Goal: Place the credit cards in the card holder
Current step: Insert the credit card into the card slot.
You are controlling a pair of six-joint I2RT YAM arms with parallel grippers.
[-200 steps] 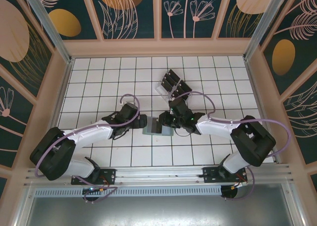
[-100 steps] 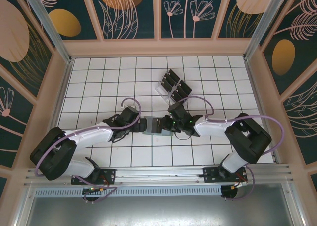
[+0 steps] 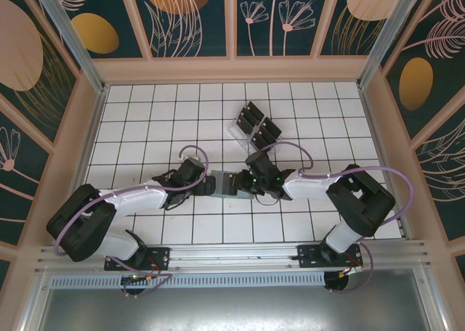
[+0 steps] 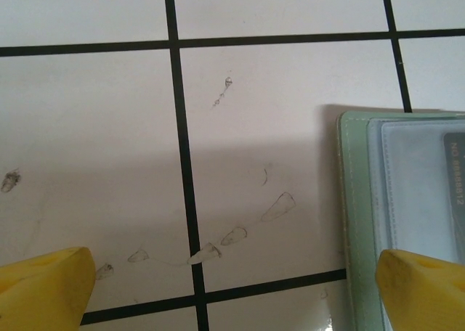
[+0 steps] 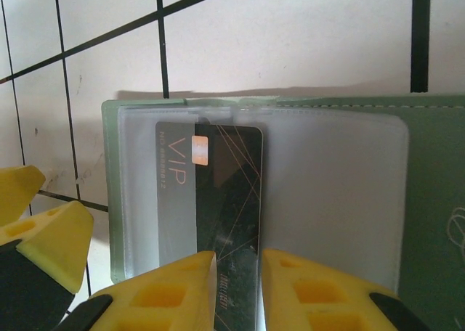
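Further back, a clear rack holds credit cards

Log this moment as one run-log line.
phase: inserting | right end effector: part open around black rectangular VIP card, partly inside soft grey-green card holder | left end effector: open, at holder's edge

The left gripper is closing in on the flat grey-green soft card holder; the right gripper is dropping lower over it.
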